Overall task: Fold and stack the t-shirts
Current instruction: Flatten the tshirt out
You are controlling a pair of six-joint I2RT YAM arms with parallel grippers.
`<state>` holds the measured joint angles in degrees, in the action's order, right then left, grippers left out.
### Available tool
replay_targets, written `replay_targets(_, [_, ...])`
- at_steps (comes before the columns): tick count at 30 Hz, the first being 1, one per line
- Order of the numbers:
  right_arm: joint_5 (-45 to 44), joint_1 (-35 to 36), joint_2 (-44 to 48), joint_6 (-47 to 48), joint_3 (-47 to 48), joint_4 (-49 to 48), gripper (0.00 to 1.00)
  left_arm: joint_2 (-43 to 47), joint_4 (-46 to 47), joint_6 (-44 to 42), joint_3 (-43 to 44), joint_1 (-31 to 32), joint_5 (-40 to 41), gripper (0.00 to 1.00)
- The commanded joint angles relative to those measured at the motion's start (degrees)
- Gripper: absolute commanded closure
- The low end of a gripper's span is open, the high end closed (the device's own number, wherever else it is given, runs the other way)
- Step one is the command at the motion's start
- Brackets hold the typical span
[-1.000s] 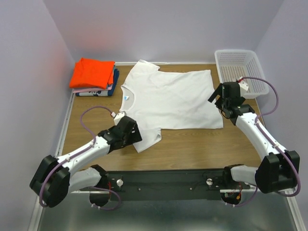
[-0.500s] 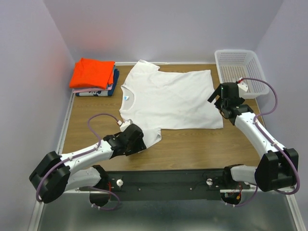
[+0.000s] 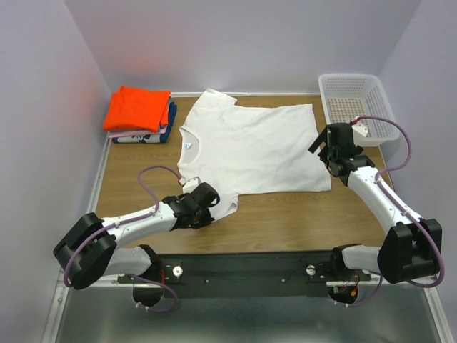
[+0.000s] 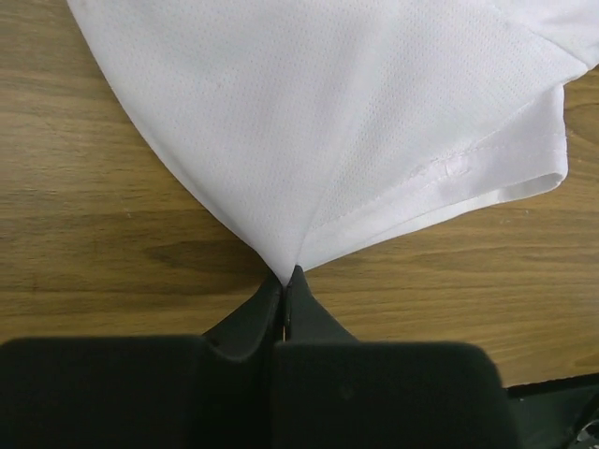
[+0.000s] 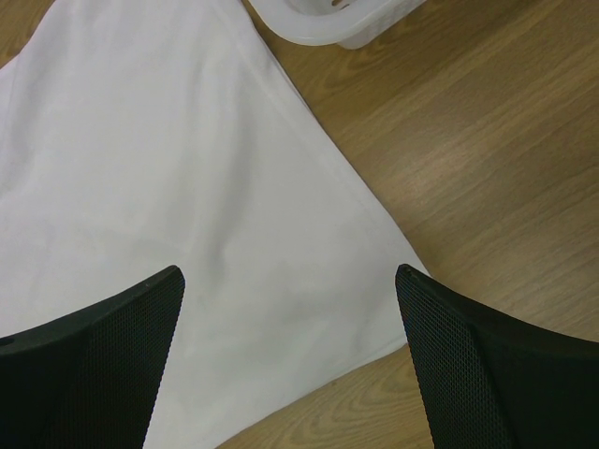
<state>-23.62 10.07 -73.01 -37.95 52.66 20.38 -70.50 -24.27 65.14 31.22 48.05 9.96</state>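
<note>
White cotton lies spread flat across the middle of the wooden worktop (image 3: 285, 214): the white t-shirt (image 3: 250, 146), its collar toward the left of the top view and its hem toward the right. At the shirt's lower left, the left tool (image 4: 285, 279) is pinched tight on the edge of the near sleeve, the cloth gathered to a point between its fingers. Over a hem corner at the right, the right tool (image 5: 290, 281) hangs with its jaws wide, gripping nothing. In the upper left corner a folded orange t-shirt (image 3: 137, 107) lies on a dark blue t-shirt (image 3: 168, 120). At the upper right stands a white mesh basket (image 3: 357, 86).
</note>
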Motion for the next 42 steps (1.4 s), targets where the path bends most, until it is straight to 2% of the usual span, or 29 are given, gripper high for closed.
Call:
replay_targets(1, [-3.1, 0.1, 0.1, -1.8, -1.9, -0.9, 0.0, 2.6, -5.9, 1.1, -1.4, 0.4, 3.7, 1.0])
replay_targets(8, [2.4, 0.1, 5.4, -4.7, -8.0, -0.8, 0.0, 12.5, -7.6, 2.7, -2.6, 0.4, 4.6, 1.0])
replay_targets(14, [8.6, 0.0, 15.9, -11.7, -18.7, -0.6, 0.0, 17.1, -7.9, 1.2, -3.2, 0.4, 4.0, 1.0])
replay_targets(19, [4.6, 0.1, 26.3, -15.0, -27.9, 1.5, 0.01, 16.7, -6.7, 0.2, -3.4, 0.3, 4.8, 1.0])
replay_targets(21, [4.1, 0.1, 27.1, -15.7, -28.9, 1.6, 0.03, 15.9, -6.2, -0.1, -3.5, 0.3, 4.7, 1.0])
replay_targets(23, [3.2, 0.1, 26.5, -16.4, -29.4, 1.5, 0.07, 15.7, -6.1, -0.2, -3.4, 0.3, 4.8, 1.0])
replay_targets(28, [0.9, 0.0, 17.4, -17.2, -28.0, 1.2, 0.35, 15.5, -5.6, 0.0, -3.5, 0.4, 5.4, 1.0])
replay_targets(29, [0.6, 0.0, 15.7, -17.2, -27.4, 1.1, 0.45, 15.4, -5.6, 0.1, -3.5, 0.3, 5.5, 1.0])
replay_targets(34, [4.1, 0.1, 5.2, -16.1, -25.0, -1.7, 0.5, 15.3, -6.2, 0.2, -3.0, 0.3, 6.0, 1.0])
replay_targets(40, [3.1, 0.0, 1.5, -16.8, -25.2, -2.5, 0.5, 16.5, -5.5, 0.9, -4.1, 0.3, 5.6, 1.0])
replay_targets(42, [3.1, 0.1, 2.3, -16.6, -25.4, -2.6, 0.56, 16.9, -5.3, 0.9, -4.5, 0.3, 5.5, 1.0])
